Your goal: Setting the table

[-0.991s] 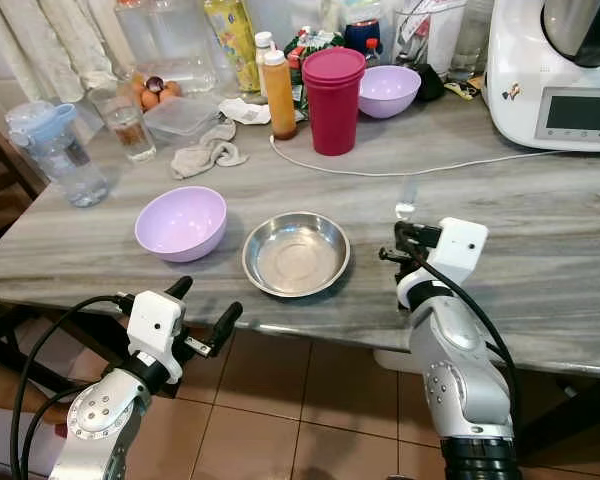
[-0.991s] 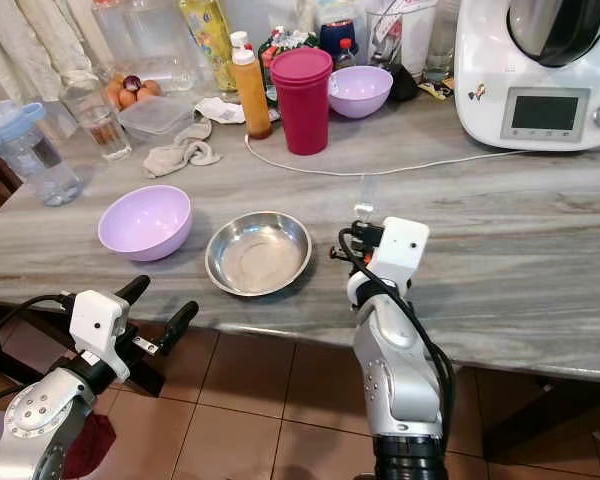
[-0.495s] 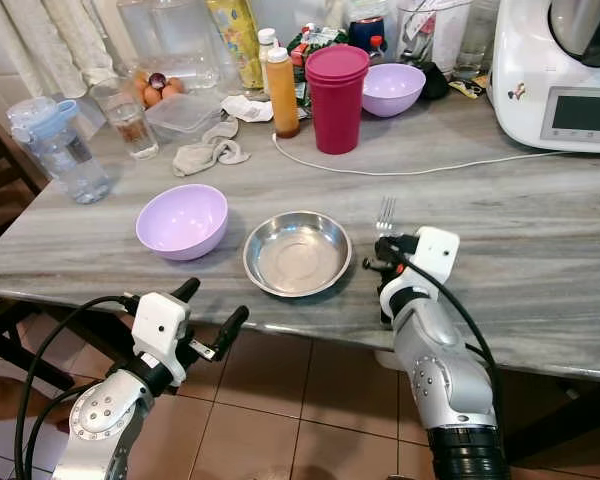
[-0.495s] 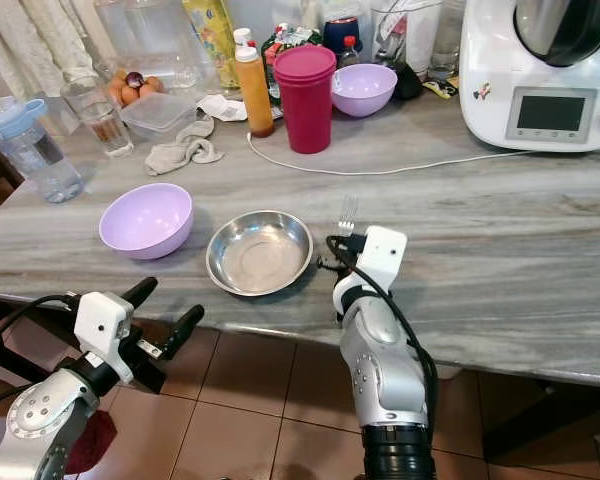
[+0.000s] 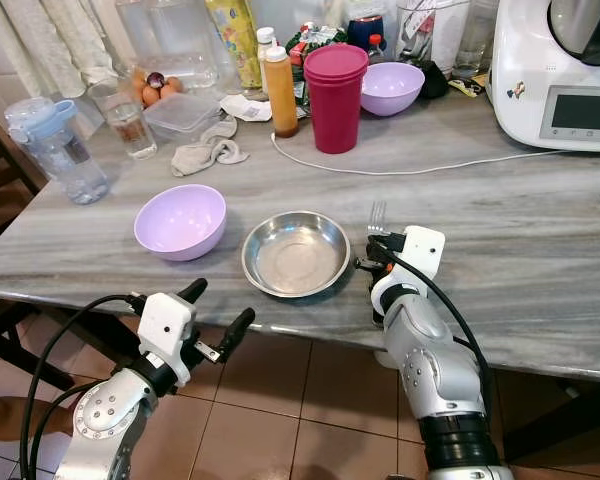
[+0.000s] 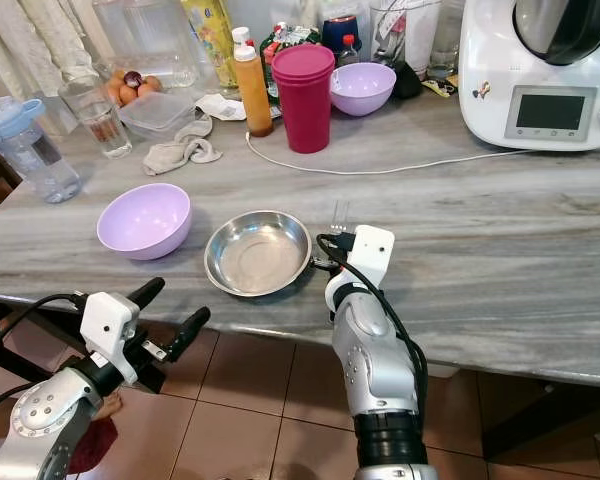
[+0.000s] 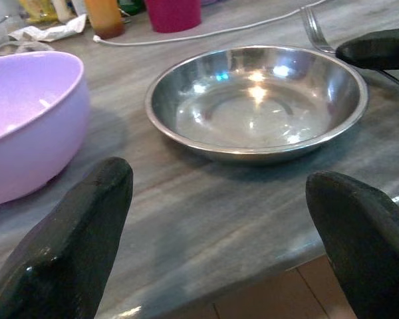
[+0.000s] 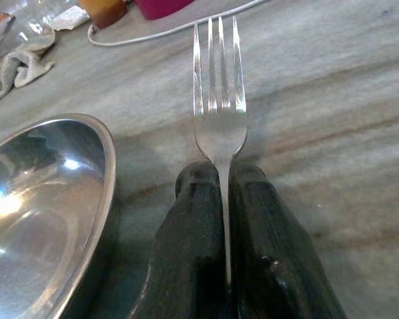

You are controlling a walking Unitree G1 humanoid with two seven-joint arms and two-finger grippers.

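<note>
Left wrist view: left gripper hangs open just above the table edge. Just beyond, right gripper pinches the fork — low over the marble, perhaps touching — beside the steel bowl. Drifting sideways, the tines could strike that rim — nudging it.

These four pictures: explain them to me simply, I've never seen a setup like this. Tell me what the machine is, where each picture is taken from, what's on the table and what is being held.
This is a robot with two silver arms ending in black two-fingered grippers. Two pictures come from cameras in its head, looking down at a marble table. The other two come from cameras on its wrists, looking along the fingers.

On the table sit a steel dish, a purple bowl, a red cup, bottles and a kitchen machine.

The right gripper is closed on a fork, beside the dish on its right. The left gripper is open, just above the table edge.
</note>
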